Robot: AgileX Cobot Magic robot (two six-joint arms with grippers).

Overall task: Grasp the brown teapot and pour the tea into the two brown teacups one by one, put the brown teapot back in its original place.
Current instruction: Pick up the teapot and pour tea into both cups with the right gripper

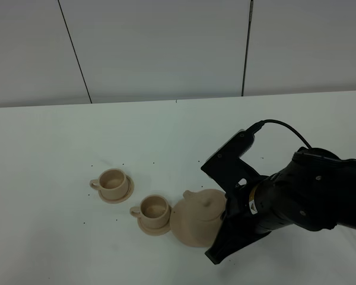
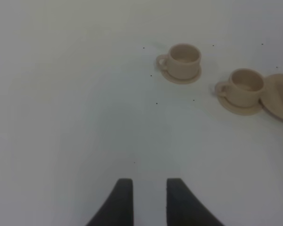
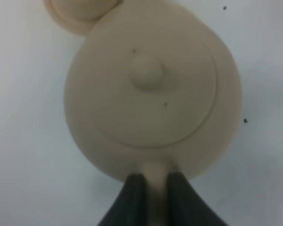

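The left gripper (image 2: 149, 184) hangs over the table, jaws slightly parted and empty. To its right stand the far teacup (image 1: 113, 180) and the nearer teacup (image 1: 154, 208). Just beside the latter is the brown teapot (image 1: 199, 212). The right gripper (image 3: 154, 187) is clamped on the pot's loop handle (image 3: 153, 170). The pot looks like rigid, breakable ceramic, likely heavy and smooth, so the handle suits, though it may pivot.

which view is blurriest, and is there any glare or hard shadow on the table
Right wrist view: the blurriest, the brown teapot fills the frame out of focus, edges soft. Left wrist view: slightly soft, evenly lit, the two brown teacups readable. Exterior high view: sharpest, flat diffuse light, no glare or hard shadow on the white table.
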